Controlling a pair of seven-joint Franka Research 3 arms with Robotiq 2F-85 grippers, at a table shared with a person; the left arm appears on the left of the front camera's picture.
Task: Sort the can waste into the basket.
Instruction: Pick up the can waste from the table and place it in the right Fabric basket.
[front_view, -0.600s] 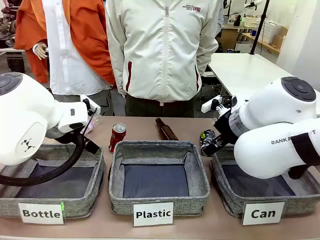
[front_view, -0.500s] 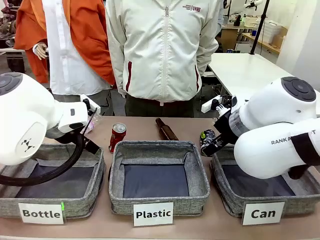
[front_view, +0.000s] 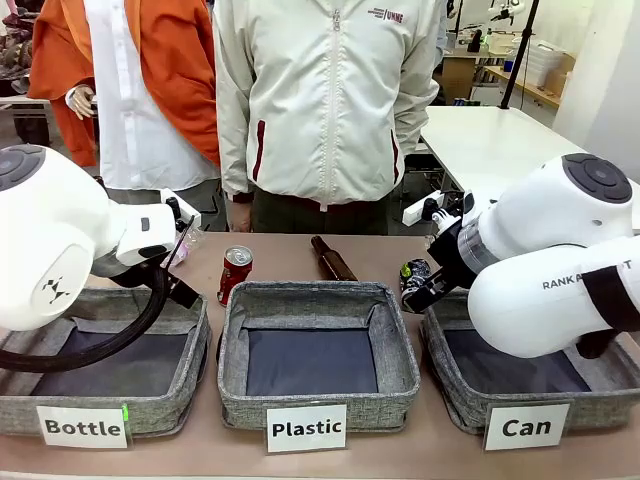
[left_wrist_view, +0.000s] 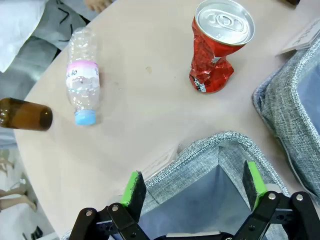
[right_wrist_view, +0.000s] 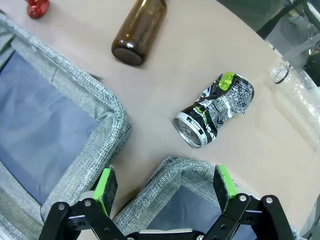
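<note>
A red can with a silver top stands dented on the table behind the "Plastic" basket; it is upright in the left wrist view too, the red can. A crushed dark can with white and yellow-green print lies on its side just beyond the rim of the "Can" basket; part of this crushed can shows by my right arm. My right gripper is open over the far left corner of that basket. My left gripper hangs open above the "Bottle" basket.
The "Plastic" basket sits in the middle, the "Bottle" basket at left. A brown glass bottle lies behind the middle basket. A clear plastic bottle and another brown bottle lie near the left arm. A person stands at the far side.
The person at the far side has shifted slightly; both arms and the cans stay where they were.
</note>
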